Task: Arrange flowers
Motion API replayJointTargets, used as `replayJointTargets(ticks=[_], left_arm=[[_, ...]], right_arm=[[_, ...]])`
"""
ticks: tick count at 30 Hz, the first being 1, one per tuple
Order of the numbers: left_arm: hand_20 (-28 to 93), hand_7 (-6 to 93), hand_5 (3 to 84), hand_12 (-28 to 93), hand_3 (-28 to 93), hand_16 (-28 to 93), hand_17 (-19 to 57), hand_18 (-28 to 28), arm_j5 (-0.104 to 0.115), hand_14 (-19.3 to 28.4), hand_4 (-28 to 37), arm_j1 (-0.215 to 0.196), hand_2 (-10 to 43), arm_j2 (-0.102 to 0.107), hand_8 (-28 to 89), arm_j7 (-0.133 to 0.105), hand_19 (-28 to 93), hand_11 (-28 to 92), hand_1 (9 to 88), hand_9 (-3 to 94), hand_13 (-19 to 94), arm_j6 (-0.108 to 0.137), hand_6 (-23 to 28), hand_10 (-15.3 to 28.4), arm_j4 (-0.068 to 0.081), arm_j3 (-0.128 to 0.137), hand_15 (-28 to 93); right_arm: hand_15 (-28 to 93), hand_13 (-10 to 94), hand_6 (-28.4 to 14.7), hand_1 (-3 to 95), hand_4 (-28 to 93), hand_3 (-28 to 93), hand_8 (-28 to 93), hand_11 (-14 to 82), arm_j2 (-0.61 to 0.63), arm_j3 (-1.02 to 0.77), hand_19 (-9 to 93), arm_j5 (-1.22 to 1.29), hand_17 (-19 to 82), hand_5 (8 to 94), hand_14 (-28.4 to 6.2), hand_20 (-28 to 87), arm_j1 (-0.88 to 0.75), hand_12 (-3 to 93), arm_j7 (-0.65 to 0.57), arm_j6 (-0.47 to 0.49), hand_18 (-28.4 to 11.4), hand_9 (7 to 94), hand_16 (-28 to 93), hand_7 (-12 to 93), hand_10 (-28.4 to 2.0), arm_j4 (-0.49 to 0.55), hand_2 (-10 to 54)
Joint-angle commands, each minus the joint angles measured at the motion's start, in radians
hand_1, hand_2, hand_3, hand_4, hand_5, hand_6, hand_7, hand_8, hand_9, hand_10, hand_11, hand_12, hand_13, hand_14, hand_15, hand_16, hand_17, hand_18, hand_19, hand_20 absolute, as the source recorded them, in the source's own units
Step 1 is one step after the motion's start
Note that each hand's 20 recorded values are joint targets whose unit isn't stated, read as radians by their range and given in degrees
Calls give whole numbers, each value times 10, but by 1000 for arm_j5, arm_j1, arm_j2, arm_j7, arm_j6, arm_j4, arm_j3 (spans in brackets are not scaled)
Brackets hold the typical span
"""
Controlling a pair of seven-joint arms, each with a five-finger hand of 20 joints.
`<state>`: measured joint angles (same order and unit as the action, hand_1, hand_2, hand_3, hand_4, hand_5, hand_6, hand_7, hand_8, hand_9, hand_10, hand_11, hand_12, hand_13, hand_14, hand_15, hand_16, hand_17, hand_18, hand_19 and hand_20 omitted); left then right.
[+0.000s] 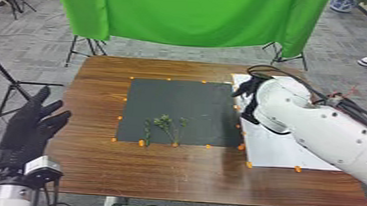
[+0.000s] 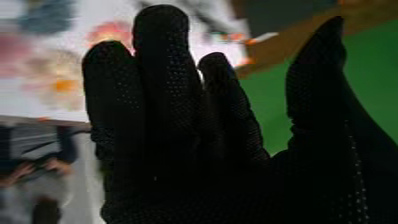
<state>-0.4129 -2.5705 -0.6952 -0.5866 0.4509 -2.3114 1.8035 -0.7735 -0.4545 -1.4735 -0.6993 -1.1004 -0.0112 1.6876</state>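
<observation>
Brown table [image 1: 194, 179]: your right hand [image 1: 248, 87] and left hand [image 1: 23, 131] are open, empty. You count one mat [image 1: 175, 98], one sheet [image 1: 271, 154], at least two sprigs [image 1: 165, 122], three blurred flowers [image 2: 60, 86].

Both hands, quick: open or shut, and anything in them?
Left hand: open, holding nothing.
Right hand: open, fingers straight, thumb apart, holding nothing.
</observation>
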Motion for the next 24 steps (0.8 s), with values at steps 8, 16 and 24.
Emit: replayJointTargets(ticks=[8,16,24], left_arm=[[27,80,301,113,641,-119,-97,271,-26,268,-208,81,62,-1,-76,45,484,232,296,263,194,-19,63,175,11,-49,560],[28,82,300,113,640,-119,-98,271,-19,269,-207,82,64,2,-77,45,484,234,295,263,194,-17,63,175,12,-51,562],[27,83,300,113,641,-120,-98,272,-75,269,-206,123,63,-59,-77,121,484,236,296,263,194,-50,63,175,19,-55,562]], right_arm=[[553,753,-82,335,-229,702,-86,154,-80,21,932,-16,603,530,-133,-150,25,140,-50,38,-108,635,103,125,-205,-98,-8],[547,773,-85,337,-227,697,-88,145,-76,33,932,-53,609,541,-128,-151,8,138,-94,37,-105,648,103,120,-213,-105,-12],[545,782,-90,340,-226,694,-86,147,-78,15,932,-45,618,544,-125,-149,-12,140,-108,54,-102,658,105,118,-213,-118,-16]])
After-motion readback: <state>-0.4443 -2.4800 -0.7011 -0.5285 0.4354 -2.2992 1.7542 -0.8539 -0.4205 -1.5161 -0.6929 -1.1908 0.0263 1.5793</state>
